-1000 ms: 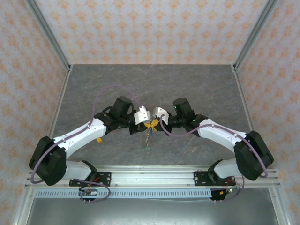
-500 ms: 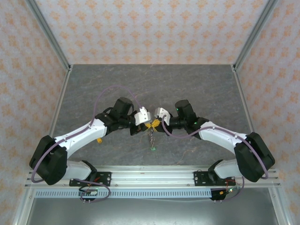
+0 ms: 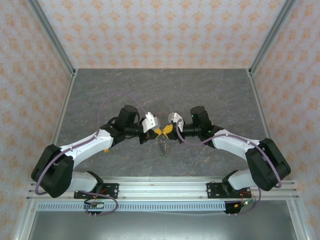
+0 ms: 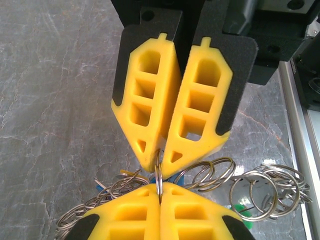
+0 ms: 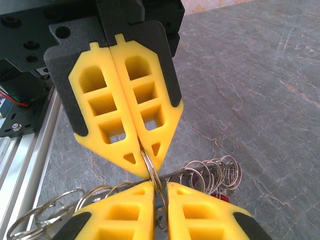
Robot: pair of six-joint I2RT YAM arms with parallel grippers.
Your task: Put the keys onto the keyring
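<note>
Risk noted: both hands pinch one thin loop of the keyring [image 4: 210, 175] at their very fingertips, tips almost meeting; an uneven pull or twist would likely let the wire slip and the bunch drop to the tabletop [image 3: 210, 100]; the tips might also knock together; left hand [image 4: 160, 192] closed tight on that loop; right hand [image 5: 160, 187] all but closed, the wire between its pads; keyring held aloft, its remainder dangling; keys [image 4: 243, 208], green and blue heads, show among its loops
</note>
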